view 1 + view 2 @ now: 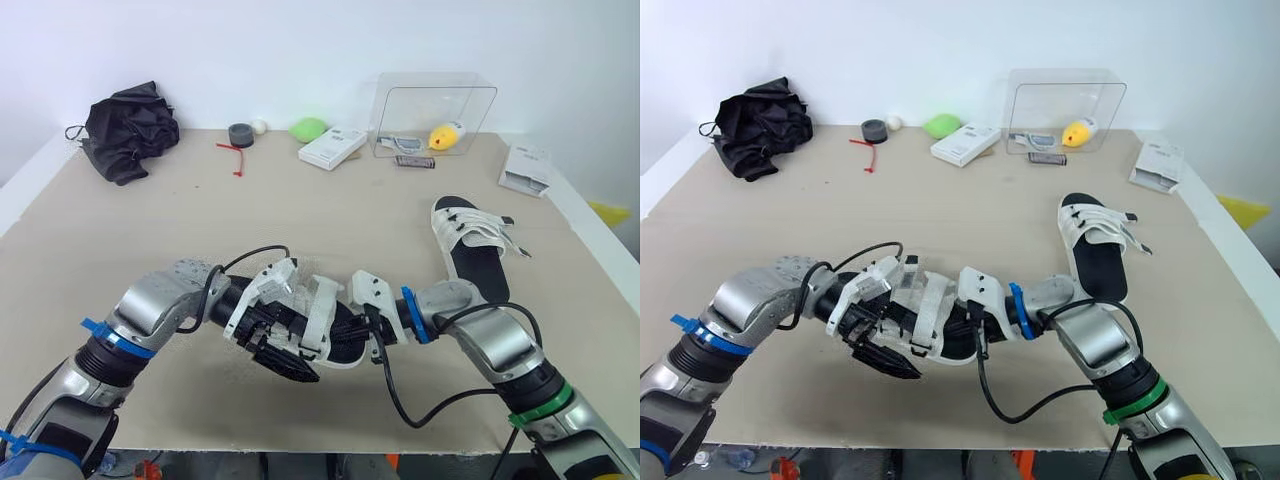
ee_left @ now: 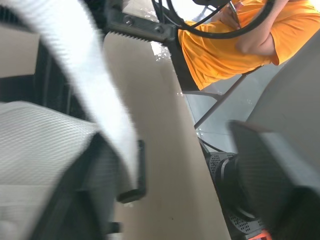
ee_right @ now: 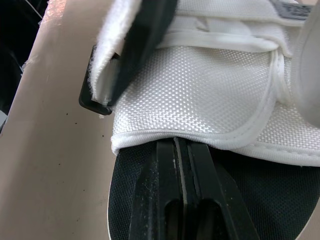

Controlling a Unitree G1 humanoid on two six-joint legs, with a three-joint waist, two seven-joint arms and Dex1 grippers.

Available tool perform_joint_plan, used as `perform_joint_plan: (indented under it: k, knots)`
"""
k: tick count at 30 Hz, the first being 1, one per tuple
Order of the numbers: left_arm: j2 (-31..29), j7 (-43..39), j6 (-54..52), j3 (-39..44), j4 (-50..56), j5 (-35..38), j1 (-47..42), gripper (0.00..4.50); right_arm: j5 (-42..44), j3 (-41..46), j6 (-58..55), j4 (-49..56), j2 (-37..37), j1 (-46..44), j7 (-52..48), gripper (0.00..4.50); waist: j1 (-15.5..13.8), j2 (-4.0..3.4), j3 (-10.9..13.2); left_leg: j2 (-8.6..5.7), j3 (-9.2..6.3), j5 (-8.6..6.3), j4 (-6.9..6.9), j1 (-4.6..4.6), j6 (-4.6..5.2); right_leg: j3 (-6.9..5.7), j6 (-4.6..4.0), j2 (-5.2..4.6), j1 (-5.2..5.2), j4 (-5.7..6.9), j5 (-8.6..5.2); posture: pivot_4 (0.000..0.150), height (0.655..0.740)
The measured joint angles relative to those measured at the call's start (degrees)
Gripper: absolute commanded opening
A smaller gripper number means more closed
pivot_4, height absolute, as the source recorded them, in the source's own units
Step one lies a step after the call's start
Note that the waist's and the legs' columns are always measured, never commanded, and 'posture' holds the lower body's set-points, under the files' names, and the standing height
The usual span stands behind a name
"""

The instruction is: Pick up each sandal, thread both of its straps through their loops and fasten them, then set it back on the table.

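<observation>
A white-strapped sandal with a black footbed (image 1: pixel 325 312) lies between my two grippers near the table's front edge. My left gripper (image 1: pixel 283 348) reaches it from the left, fingers apart. One white strap (image 2: pixel 107 110) runs along one finger, its end by a black loop (image 2: pixel 135 187). My right gripper (image 3: pixel 182 165) is shut, and its tips rest on the footbed, tucked under the edge of the white upper (image 3: pixel 200 95). A second sandal (image 1: pixel 470 240) lies flat on the table at the right, its straps loose.
Along the back stand a black cloth (image 1: pixel 130 130), a tape roll (image 1: pixel 241 134), a green object (image 1: pixel 308 128), a white box (image 1: pixel 332 148) and a clear case (image 1: pixel 435 112). Another white box (image 1: pixel 527 168) sits far right. A person in orange (image 2: pixel 230 45) sits beyond the table.
</observation>
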State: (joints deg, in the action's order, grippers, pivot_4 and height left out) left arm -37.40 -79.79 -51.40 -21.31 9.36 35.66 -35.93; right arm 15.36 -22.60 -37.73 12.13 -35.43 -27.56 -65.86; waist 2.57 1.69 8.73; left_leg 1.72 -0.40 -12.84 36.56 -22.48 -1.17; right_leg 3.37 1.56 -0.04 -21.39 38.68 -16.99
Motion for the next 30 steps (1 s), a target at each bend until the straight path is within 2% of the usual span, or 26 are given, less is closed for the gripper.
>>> perform_joint_plan:
  k: [7, 13, 19, 23, 26, 30]
  knots:
    - [-3.30, -0.88, 8.26, 3.86, -1.25, -2.79, -0.46, 3.95, 0.01, 0.00, 0.12, 0.03, -0.07, 0.04, -0.10, 0.00, 0.01, 0.00, 0.02, 0.01, 0.00, 0.00, -0.02, -0.02, 0.00, 0.01, -0.01, 0.00, -0.04, 0.00, -0.01, 0.150, 0.7400]
    - [-4.98, -4.72, 12.28, 8.64, -0.20, -1.11, 0.41, 3.95, 0.02, -0.07, 0.22, -0.01, -0.16, -0.21, -0.34, 0.00, 0.07, 0.01, 0.03, 0.05, 0.04, -0.02, -0.03, -0.03, 0.02, 0.02, -0.03, -0.06, -0.05, 0.00, -0.02, 0.150, 0.7400]
    - [-10.83, -7.03, 7.05, 11.43, 8.23, 6.10, 7.85, 3.95, 0.01, -0.30, 0.67, -0.23, -0.19, -0.38, -0.58, 0.00, 0.18, 0.04, 0.06, 0.08, 0.01, -0.04, -0.07, -0.03, 0.05, 0.02, -0.02, -0.07, -0.05, 0.00, -0.07, 0.150, 0.7400]
    - [-17.57, -8.91, 8.43, 9.73, 12.22, 3.89, 17.90, 3.95, 0.02, -0.42, 0.86, -0.40, -0.31, -0.57, -0.98, 0.00, 0.18, -0.01, 0.07, 0.05, 0.03, -0.05, -0.15, 0.05, 0.05, 0.05, -0.12, -0.16, -0.04, 0.00, -0.10, 0.150, 0.7400]
    - [-16.86, -7.18, 9.15, 8.82, 12.26, 2.72, 21.16, 3.95, -0.03, -0.36, 0.85, -0.61, -0.74, -0.77, -1.32, 0.00, -0.05, 0.14, 0.10, 0.09, -0.07, -0.04, -0.13, 0.03, 0.04, 0.02, -0.11, -0.17, -0.02, 0.00, -0.12, 0.150, 0.7400]
    - [-12.11, -1.65, 9.02, 8.92, 12.03, 2.74, 22.07, 3.95, -0.03, -0.41, 0.85, -0.60, -0.65, -0.78, -1.26, 0.00, -0.08, 0.13, 0.10, 0.08, -0.05, -0.03, -0.09, 0.03, 0.03, 0.03, -0.08, -0.17, 0.00, 0.00, -0.13, 0.150, 0.7400]
